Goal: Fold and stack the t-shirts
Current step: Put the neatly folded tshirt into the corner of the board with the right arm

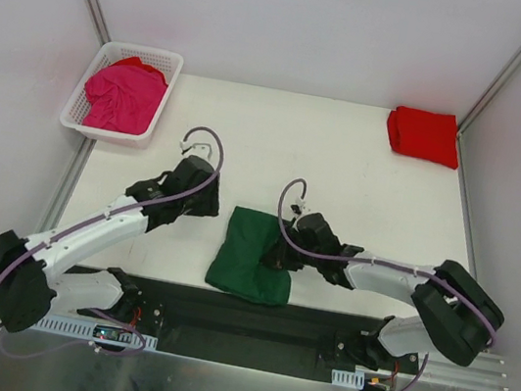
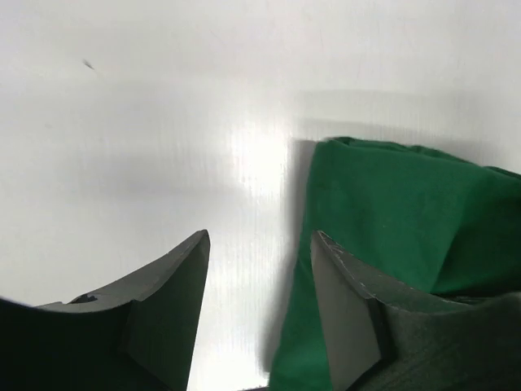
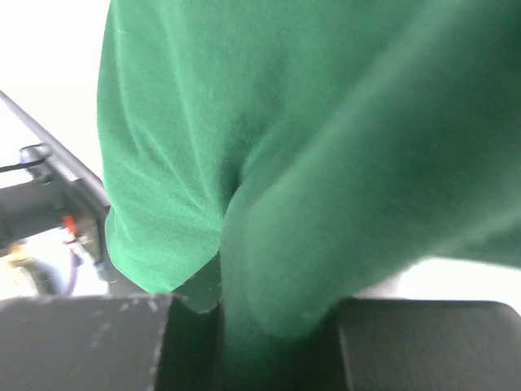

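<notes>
Leftmost, at the table's far left corner: white lattice basket (image 1: 79,114), with the magenta t-shirt (image 1: 123,94) bunched inside it, unfolded, a bit of it riding over the far rim.

Left arm reaches forward over the white table (image 1: 344,169). Left gripper (image 1: 202,202) sits low, just left of the green t-shirt (image 1: 251,254). Wrist view: left gripper (image 2: 259,244) has its jaws parted about halfway, nothing between them but bare table. The finger nearer the cloth lies over the edge of the green t-shirt (image 2: 399,212); whether it touches cannot be told.

Centre, near edge: the green t-shirt lies as a rough, partly folded block, its near end rounded and reaching the black base strip.

Right arm comes in from the right. Right gripper (image 1: 281,250) is on the shirt's right edge. Wrist view: right gripper (image 3: 254,314) is closed nearly all the way, pinching a fold of the green t-shirt (image 3: 203,122); the cloth rises out of the jaws and fills most of that view.

Far right corner: the red t-shirt (image 1: 424,135), folded into a neat rectangle, well apart from both arms.
</notes>
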Controlling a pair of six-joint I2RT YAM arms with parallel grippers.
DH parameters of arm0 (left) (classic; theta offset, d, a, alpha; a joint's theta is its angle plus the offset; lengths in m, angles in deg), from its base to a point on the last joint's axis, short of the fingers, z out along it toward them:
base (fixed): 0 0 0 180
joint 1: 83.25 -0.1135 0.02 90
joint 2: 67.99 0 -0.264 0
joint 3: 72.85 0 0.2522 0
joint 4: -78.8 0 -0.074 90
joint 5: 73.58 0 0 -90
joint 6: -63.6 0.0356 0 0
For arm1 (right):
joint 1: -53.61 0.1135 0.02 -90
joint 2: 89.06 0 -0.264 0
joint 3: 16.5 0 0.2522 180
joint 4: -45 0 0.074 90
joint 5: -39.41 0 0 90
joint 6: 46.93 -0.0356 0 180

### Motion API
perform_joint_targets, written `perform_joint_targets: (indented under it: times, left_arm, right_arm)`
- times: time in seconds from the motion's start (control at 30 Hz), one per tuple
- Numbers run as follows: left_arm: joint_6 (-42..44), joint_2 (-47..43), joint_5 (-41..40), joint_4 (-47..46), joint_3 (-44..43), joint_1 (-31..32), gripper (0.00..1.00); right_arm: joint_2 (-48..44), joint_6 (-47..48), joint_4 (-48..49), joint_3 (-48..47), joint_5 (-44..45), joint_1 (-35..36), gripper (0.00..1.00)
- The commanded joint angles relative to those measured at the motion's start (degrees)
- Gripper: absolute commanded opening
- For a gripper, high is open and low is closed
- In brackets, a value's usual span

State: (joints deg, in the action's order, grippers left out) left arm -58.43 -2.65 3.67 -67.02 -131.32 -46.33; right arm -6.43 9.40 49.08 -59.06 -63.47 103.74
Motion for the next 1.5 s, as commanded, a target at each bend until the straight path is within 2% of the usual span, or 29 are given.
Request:
perform_joint_targets:
  times: [0.0, 0.27, 0.43, 0.7, 0.87, 1.1, 1.23, 1.47]
  left_arm:
    - [2.06, -5.30, -4.91, 8.22, -0.56, -1.24, 0.53]
    - [-2.15, -9.26, -2.45, 8.67, 4.71, -1.42, 0.63]
    - [-2.86, -9.71, -1.75, 8.75, 5.60, -1.42, 0.99]
    - [-4.09, -9.18, -1.57, 8.67, 6.04, -1.33, 0.99]
    - [-4.71, -9.00, -1.75, 8.67, 6.74, -1.42, 0.99]
    - [-5.41, -8.04, -1.84, 8.58, 7.53, -1.33, 0.99]
    - [-6.20, -6.98, -1.57, 8.32, 7.79, -1.42, 0.99]
    - [-6.46, -6.45, -1.22, 8.14, 8.14, -1.33, 0.99]
  right_arm:
    - [-5.28, 11.69, -20.91, -8.71, 9.62, -0.82, 0.01]
    - [-2.57, 20.65, -26.63, -19.97, 9.64, -7.58, 0.01]
    - [-1.16, 26.36, -28.83, -26.30, 8.67, -12.23, 0.01]
    - [2.53, 31.21, -28.66, -35.62, 6.04, -20.85, 0.01]
    - [9.20, 32.87, -28.66, -43.26, 3.92, -27.09, 0.01]
    - [20.45, 33.32, -27.95, -58.72, -0.90, -34.74, 0.01]
    - [27.48, 34.99, -29.70, -72.41, -1.26, -37.03, 0.01]
    - [35.93, 30.26, -28.92, -87.28, -4.69, -43.09, 0.01]
